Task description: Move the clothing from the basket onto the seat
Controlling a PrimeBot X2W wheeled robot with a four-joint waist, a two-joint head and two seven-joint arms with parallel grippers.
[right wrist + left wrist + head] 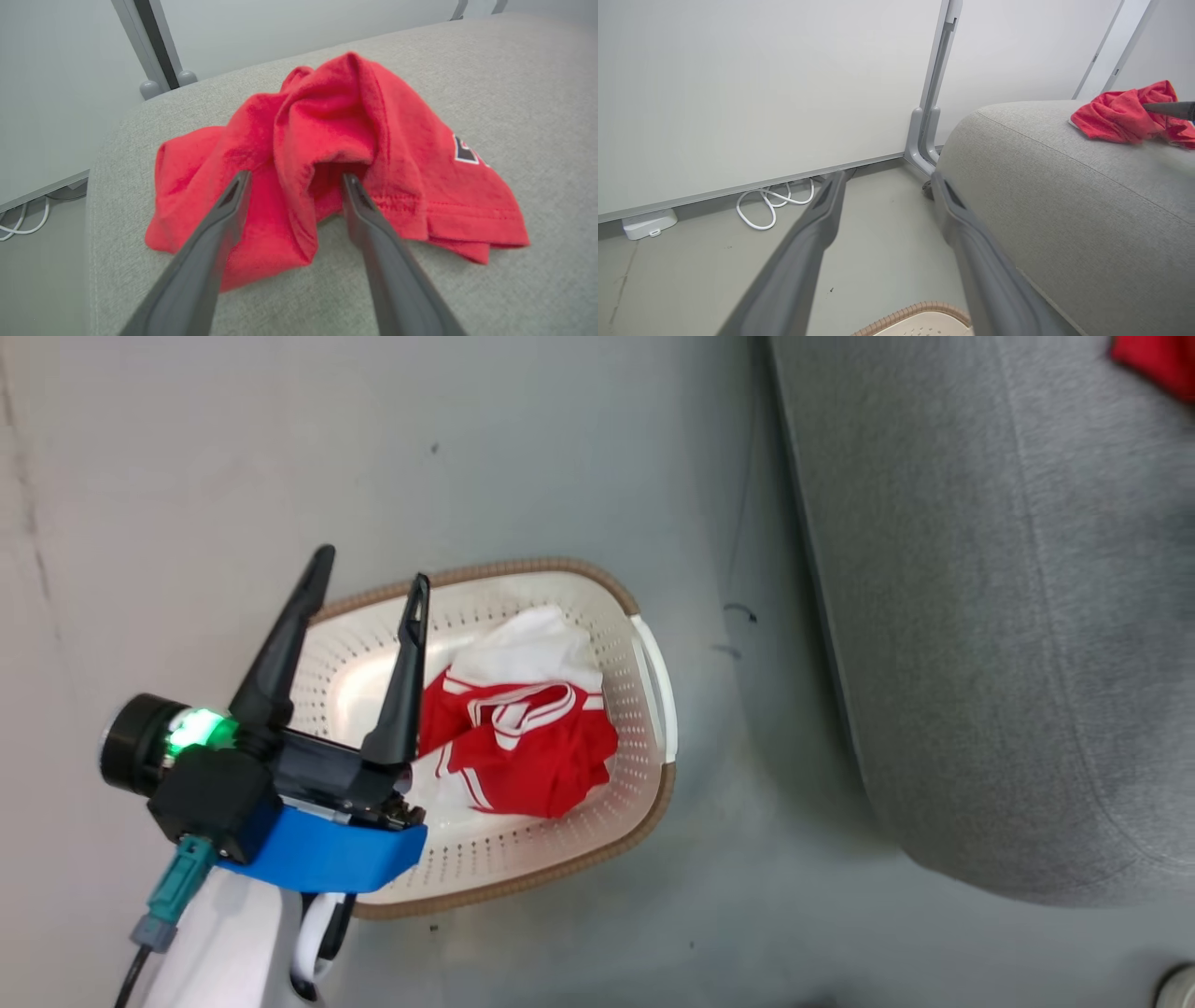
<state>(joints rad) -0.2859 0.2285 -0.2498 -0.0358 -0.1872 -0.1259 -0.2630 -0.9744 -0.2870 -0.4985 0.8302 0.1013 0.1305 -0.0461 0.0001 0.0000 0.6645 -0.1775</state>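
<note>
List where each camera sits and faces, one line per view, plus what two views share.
Head view: on the head, looking down at the cream perforated plastic basket holding red-and-white clothing; open left gripper shows.
Left wrist view: along the left gripper's fingers, past the grey fabric sofa toward the wall.
Right wrist view: over the open right gripper, at the red shirt on the sofa.
Shared: both wrist views show that shirt.

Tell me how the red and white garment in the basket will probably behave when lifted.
The garment lies crumpled in soft folds, so it will likely hang limp and unfold when pinched. It looks thin, so probably light. Its white part seems tangled in and may drag along.
</note>
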